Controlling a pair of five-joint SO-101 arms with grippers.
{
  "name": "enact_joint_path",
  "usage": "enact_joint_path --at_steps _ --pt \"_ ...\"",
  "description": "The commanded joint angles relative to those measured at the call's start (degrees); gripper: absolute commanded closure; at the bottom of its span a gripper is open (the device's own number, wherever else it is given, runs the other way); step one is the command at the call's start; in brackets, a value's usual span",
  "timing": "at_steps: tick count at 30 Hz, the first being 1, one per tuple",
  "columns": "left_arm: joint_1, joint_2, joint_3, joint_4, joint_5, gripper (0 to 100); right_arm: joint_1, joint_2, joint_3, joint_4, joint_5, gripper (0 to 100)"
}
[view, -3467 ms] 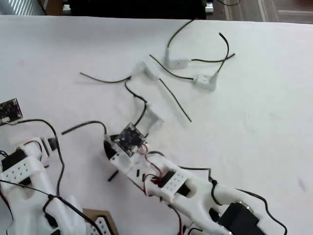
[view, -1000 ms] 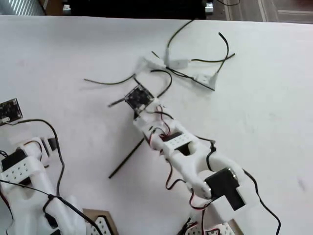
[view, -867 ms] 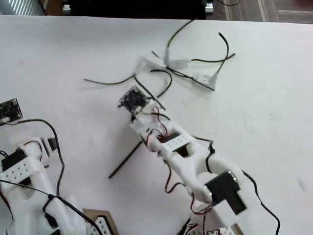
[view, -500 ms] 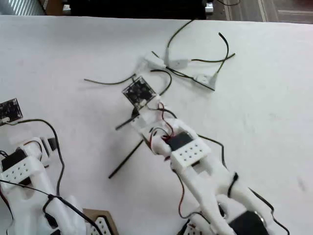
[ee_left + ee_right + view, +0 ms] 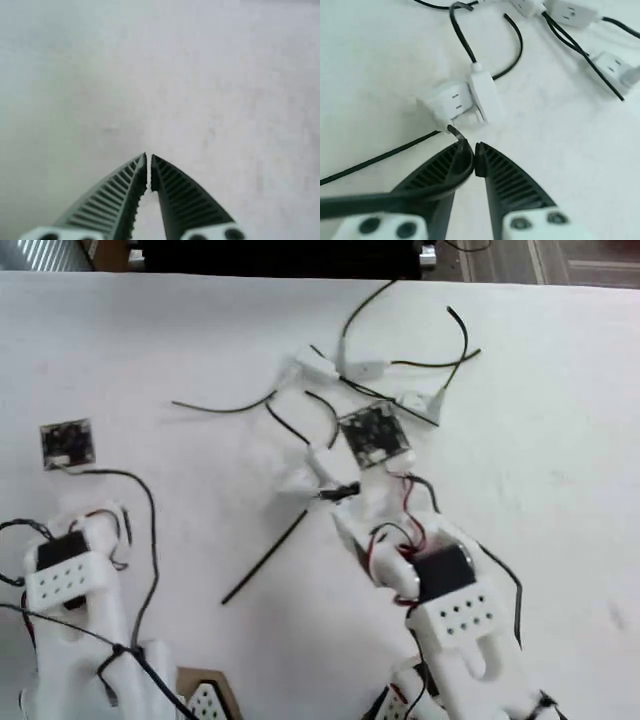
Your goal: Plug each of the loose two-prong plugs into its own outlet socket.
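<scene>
In the middle of the tabletop [image 5: 540,490] a white two-prong plug [image 5: 484,95] lies with its long axis near to far, its black cord [image 5: 462,42] looping off the far end, its side touching a white socket [image 5: 449,102] just left of it, slots upward. The socket's cord [image 5: 262,558] runs off near-left. The right gripper [image 5: 470,146] has its fingers pressed together at that cord's root; whether they pinch it I cannot tell. The left gripper [image 5: 149,159], fingers closed and empty, hangs over the near-left tabletop
</scene>
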Motion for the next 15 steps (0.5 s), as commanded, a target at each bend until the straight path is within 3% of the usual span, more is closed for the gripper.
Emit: enact_joint_path --at_steps 1,10,15 --pt "6.29 -9.71 -0.35 2.29 -0.70 98 4.26 -6.90 3.52 1.10 -0.44 98.1" --pt "20.00 -32.31 8.53 6.59 -0.70 98 5.85 -22.81 18.37 1.10 -0.70 98.1" --pt "20.79 -42.24 16.26 6.59 -0.97 98 5.85 -30.99 26.90 1.10 -0.79 98.1"
